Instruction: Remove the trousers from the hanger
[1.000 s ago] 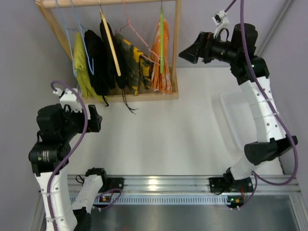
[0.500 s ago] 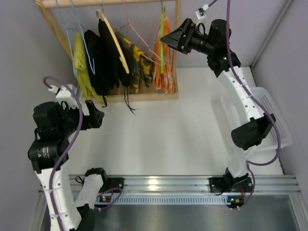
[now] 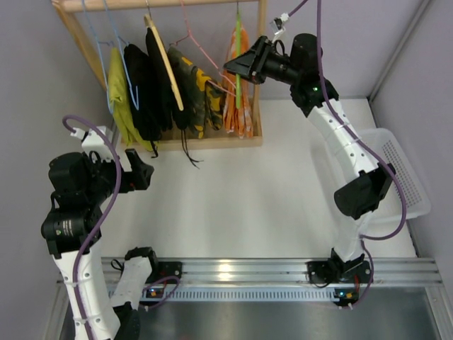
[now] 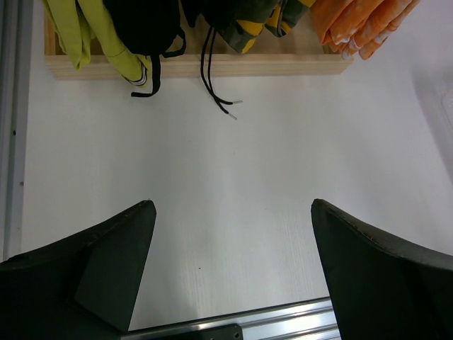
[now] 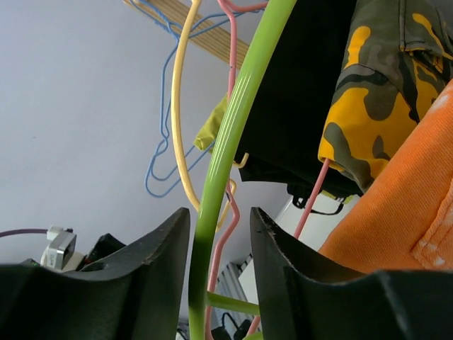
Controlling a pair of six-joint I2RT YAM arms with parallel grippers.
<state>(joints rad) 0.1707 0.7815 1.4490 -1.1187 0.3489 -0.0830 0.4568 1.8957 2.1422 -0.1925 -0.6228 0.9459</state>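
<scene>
The orange trousers (image 3: 241,95) hang from the lime-green hanger (image 3: 238,42) at the right end of the wooden rack; their folds also show in the right wrist view (image 5: 403,212) and their lower ends in the left wrist view (image 4: 361,21). My right gripper (image 3: 232,67) is up at the hanger. Its jaws stand on either side of the green hanger arm (image 5: 226,142), the left finger close against it, a gap left on the right (image 5: 220,212). My left gripper (image 3: 141,170) hovers wide open over bare table (image 4: 232,205), holding nothing.
On the rack (image 3: 212,139) also hang a camouflage garment (image 3: 198,88) on a pink wire hanger (image 3: 202,49), black clothes (image 3: 145,85) by a pale wooden hanger (image 3: 164,67) and a yellow-green garment (image 3: 120,99). A clear bin (image 3: 407,177) sits right; a metal rail (image 3: 233,269) runs along the front.
My right arm has swung left from beside the rack post to the green hanger, and its jaws have narrowed around the hanger arm. The left arm has barely moved.
</scene>
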